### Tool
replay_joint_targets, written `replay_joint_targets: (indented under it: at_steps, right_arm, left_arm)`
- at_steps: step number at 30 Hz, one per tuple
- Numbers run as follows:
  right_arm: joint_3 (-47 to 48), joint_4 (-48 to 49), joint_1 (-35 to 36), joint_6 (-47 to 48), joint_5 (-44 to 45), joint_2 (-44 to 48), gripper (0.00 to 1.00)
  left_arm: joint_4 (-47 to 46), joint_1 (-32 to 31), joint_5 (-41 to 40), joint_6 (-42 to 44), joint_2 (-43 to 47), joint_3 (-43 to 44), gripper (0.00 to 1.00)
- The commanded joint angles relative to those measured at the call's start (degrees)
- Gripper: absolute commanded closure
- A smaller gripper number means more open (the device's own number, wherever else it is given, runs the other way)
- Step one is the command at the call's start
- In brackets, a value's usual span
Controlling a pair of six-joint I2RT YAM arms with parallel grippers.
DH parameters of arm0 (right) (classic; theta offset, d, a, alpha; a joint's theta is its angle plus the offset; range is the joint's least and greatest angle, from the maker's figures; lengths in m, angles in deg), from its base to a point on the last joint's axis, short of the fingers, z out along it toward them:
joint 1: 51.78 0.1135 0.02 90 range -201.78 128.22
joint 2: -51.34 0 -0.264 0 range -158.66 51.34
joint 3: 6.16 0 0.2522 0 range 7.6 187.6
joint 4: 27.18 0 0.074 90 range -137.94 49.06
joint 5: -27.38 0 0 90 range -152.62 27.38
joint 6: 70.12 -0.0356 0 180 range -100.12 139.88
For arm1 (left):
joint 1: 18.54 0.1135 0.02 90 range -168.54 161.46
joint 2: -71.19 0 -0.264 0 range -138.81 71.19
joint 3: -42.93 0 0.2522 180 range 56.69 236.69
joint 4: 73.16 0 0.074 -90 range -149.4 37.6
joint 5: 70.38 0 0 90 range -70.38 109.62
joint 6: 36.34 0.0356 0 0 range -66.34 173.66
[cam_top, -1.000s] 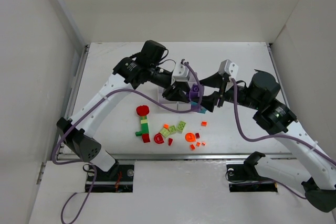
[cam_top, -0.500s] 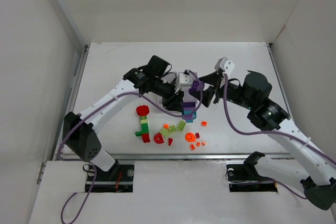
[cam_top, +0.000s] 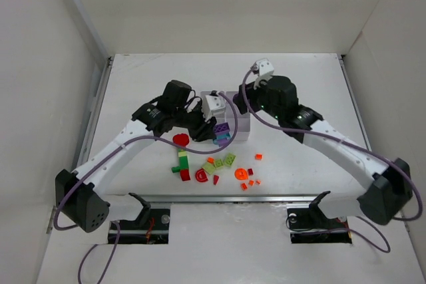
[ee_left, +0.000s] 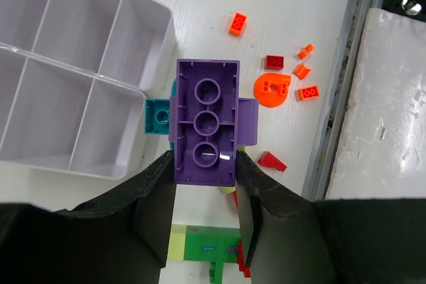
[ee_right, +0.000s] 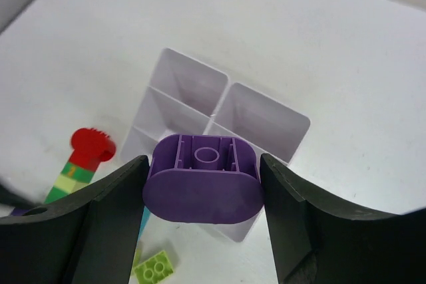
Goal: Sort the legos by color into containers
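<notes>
At centre frame, the left fingers (ee_left: 156,197) clamp a purple brick (ee_left: 206,131), likely light, rigid and slick, by its long sides, while the right fingers (ee_right: 106,217) pinch a rounded purple piece (ee_right: 203,191) endwise.

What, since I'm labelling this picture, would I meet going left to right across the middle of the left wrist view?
The white organiser → teal brick → purple brick → round orange piece → metal rail at the table edge.
</notes>
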Motion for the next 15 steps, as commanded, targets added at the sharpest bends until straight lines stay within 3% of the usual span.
replay_joint_targets:
  at_steps: [1,5,15]
  right_arm:
    - [6.4,0.2,-0.5,-7.2,7.6,-6.6,1.0]
    - [12.2,-3.3,-1.0,-9.7,7.6,-14.7,1.0]
    - [5.2,-9.3,-0.3,-19.7,6.8,-10.5,1.0]
  left_arm:
    - [-3.5,0.9,-1.6,-1.5,3.7,-0.8,1.0]
    - [-3.5,2.3,-3.6,-2.0,4.3,-0.8,1.0]
    - [-4.6,8.0,-4.7,-3.7,4.9,-3.3,1.0]
